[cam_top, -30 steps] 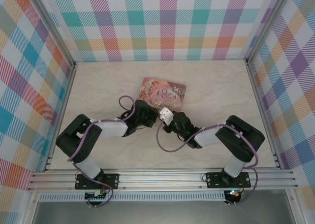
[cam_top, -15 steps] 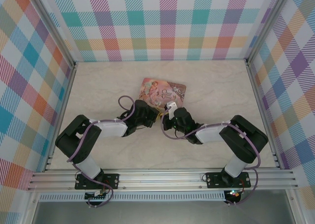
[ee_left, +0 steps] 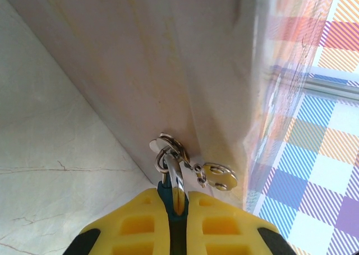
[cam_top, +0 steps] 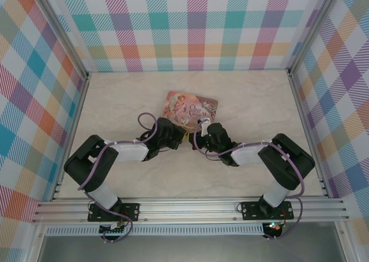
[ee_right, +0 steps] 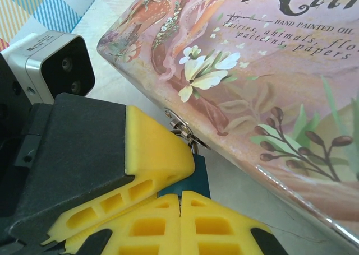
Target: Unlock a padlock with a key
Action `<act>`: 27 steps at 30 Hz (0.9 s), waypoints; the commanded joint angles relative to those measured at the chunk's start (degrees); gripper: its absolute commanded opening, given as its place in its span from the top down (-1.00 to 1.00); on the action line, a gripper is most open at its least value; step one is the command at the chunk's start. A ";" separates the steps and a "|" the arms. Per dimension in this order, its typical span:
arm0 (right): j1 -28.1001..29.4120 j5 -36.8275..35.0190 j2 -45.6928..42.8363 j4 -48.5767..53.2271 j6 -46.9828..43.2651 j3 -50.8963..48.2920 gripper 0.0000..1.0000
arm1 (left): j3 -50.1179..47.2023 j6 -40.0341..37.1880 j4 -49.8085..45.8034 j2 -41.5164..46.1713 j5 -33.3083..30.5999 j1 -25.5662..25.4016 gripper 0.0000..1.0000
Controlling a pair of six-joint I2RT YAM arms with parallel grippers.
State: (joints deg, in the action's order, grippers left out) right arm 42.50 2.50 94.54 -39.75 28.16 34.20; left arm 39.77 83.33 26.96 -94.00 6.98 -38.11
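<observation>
Meets with both arms at centre of table [cam_top: 259,101], against near side of pink tin [ee_right: 269,70]. Clamps padlock [ee_right: 189,179] in left gripper [ee_left: 175,199], yellow fingers [ee_left: 146,221] either side of blue body, metal shackle reaching up into small ring [ee_left: 168,148] at tin's side. Presses pads of right gripper [ee_right: 179,202] together, tips touching blue body; cannot tell what lies between them. Shows small flat metal tab [ee_left: 219,176] hanging off ring, just beside shackle, close against tin wall.
</observation>
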 commanded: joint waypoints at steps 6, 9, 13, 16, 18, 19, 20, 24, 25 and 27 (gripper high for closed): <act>-0.96 -0.65 -5.05 -2.31 -11.03 -2.86 0.51 | 0.83 1.37 0.65 2.24 1.09 -0.82 1.00; -2.25 0.37 -7.96 -2.62 -14.59 -5.39 0.22 | 1.92 1.33 -1.28 2.65 1.24 -0.74 1.00; -2.77 2.50 -12.68 1.98 -22.72 -5.96 0.04 | 2.20 1.43 -2.70 3.66 1.38 -0.40 1.00; -2.26 4.51 -13.94 6.65 -30.05 -5.24 0.03 | 2.14 1.42 -2.75 4.23 2.43 -0.12 1.00; -0.23 0.58 -13.78 6.45 -35.77 -5.79 0.03 | 2.37 0.56 -3.38 4.45 3.55 0.01 1.00; 1.19 -2.77 -13.45 5.24 -38.57 -6.50 0.02 | 2.46 0.11 -3.71 4.44 4.13 0.09 1.00; 2.58 -6.16 -13.10 3.13 -40.86 -7.42 0.01 | 2.43 -0.38 -3.60 4.44 4.64 0.14 1.00; 6.03 -14.52 -11.30 -1.08 -45.32 -9.09 -0.02 | 1.41 -3.11 -3.01 4.76 5.31 0.40 1.00; 7.25 -16.74 -10.57 -1.32 -46.59 -9.08 -0.03 | 1.15 -4.27 -3.10 4.98 5.40 0.40 1.00; 9.66 -21.22 -8.76 -3.48 -49.06 -9.62 -0.06 | 0.46 -7.13 -2.64 5.49 5.32 0.50 1.00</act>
State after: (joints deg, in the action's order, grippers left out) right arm 49.93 -9.76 83.79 -38.50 -13.82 25.47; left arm 40.27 81.06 22.35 -91.42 10.83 -38.09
